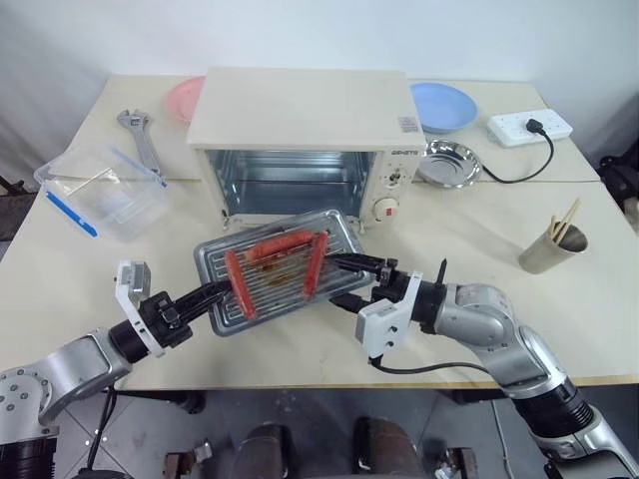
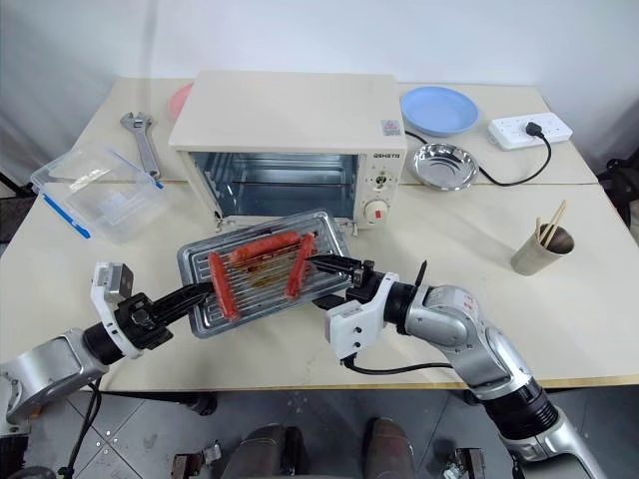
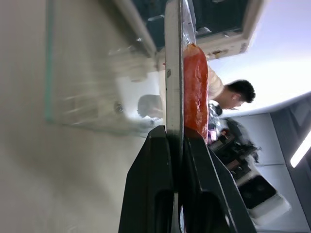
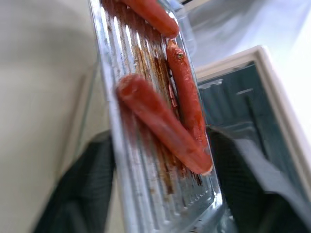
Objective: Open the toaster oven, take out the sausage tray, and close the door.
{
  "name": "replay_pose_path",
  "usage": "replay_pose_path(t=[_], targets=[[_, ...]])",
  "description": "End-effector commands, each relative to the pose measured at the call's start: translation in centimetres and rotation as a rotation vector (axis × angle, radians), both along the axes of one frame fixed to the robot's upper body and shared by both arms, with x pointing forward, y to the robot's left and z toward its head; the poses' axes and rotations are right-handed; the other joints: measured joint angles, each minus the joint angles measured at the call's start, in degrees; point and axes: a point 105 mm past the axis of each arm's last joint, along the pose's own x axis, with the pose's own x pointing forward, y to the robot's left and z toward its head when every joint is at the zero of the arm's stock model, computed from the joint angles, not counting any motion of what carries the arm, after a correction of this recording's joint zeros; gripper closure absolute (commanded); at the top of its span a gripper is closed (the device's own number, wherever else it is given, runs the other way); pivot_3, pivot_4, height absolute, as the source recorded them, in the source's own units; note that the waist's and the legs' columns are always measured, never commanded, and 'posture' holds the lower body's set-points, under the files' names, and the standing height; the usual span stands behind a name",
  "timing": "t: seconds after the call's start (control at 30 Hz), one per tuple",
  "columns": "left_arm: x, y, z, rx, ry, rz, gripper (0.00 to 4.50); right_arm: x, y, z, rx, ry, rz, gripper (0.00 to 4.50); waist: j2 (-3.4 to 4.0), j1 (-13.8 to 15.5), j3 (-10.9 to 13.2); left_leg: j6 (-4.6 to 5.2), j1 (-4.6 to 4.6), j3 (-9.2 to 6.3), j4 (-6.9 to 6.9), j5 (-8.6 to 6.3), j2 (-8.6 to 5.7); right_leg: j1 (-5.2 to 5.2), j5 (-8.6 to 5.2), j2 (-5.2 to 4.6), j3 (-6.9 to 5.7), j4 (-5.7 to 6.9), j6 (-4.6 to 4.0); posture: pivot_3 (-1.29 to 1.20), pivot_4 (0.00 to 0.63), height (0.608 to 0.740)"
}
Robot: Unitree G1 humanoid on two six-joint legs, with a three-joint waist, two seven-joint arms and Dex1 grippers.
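Note:
The sausage tray [image 1: 283, 269], silvery with a wire rack and three red sausages [image 1: 240, 282], hangs tilted just in front of the toaster oven [image 1: 300, 110]. The cream oven stands open with an empty cavity. Its glass door [image 3: 82, 107] lies folded down under the tray and is mostly hidden. My left gripper [image 1: 222, 291] is shut on the tray's left rim, and the left wrist view shows its fingers [image 3: 150, 184] pinching the rim edge-on. My right gripper [image 1: 345, 282] is open at the tray's right end, its fingers [image 4: 82, 194] spread on either side of the tray.
A clear plastic box [image 1: 105, 190] with blue clips and a wrench [image 1: 140, 135] lie at the left. Behind the oven are a pink plate [image 1: 183, 98] and a blue plate [image 1: 444, 105]. A steel bowl [image 1: 449, 163], a power strip [image 1: 529, 127] and a metal cup [image 1: 552, 249] stand at the right.

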Motion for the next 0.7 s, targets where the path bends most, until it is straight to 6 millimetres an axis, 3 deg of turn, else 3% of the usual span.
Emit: replay_pose_path(t=[0.03,0.23,0.37,0.43,0.53,0.7], targets=[[-0.2,-0.3,0.1,-0.002,0.007,0.006,4.50,-0.5,-0.3,1.6,0.081,0.039,0.048,0.04,0.00,0.0,0.0,0.00,0.00,0.00,0.00,0.00,-0.01,0.00,0.00,0.00,0.00,-0.01,0.00,0.00,0.150,0.740],[-0.7,-0.2,0.5,-0.035,-0.011,0.042,4.50,-1.6,-1.5,0.1,0.108,0.369,0.122,0.04,0.00,0.0,0.0,0.01,0.00,-0.01,-0.02,0.00,0.01,0.02,0.00,0.02,0.00,-0.04,0.00,0.00,0.150,0.740],[-1.2,0.1,1.3,-0.079,-0.066,0.089,4.50,-1.3,-3.2,-0.4,0.130,0.544,0.105,0.04,0.00,0.2,0.0,0.05,-0.02,0.00,-0.01,-0.02,-0.01,0.06,0.00,0.01,0.00,-0.13,0.00,0.00,0.150,0.740],[-1.7,0.2,1.5,-0.097,-0.090,0.131,4.50,-0.7,-5.0,-0.9,0.143,0.664,0.074,0.04,0.00,0.2,0.0,0.05,-0.02,0.00,0.00,-0.02,-0.01,0.07,0.00,0.01,0.00,-0.12,0.00,0.00,0.150,0.740],[-2.8,-0.1,1.7,-0.124,-0.112,0.188,4.50,-0.1,-7.6,-1.7,0.144,0.803,0.057,0.59,0.00,0.2,0.0,0.10,-0.04,0.03,0.00,-0.05,-0.01,0.11,0.01,0.01,0.00,-0.28,0.01,0.00,0.150,0.740],[-4.2,0.1,1.5,-0.171,-0.113,0.299,4.50,1.3,-9.4,-2.5,0.117,0.828,0.065,2.31,0.02,0.1,0.0,0.15,-0.03,0.08,0.02,-0.07,-0.01,0.17,0.01,0.03,0.01,-0.36,0.01,0.00,0.150,0.740]])
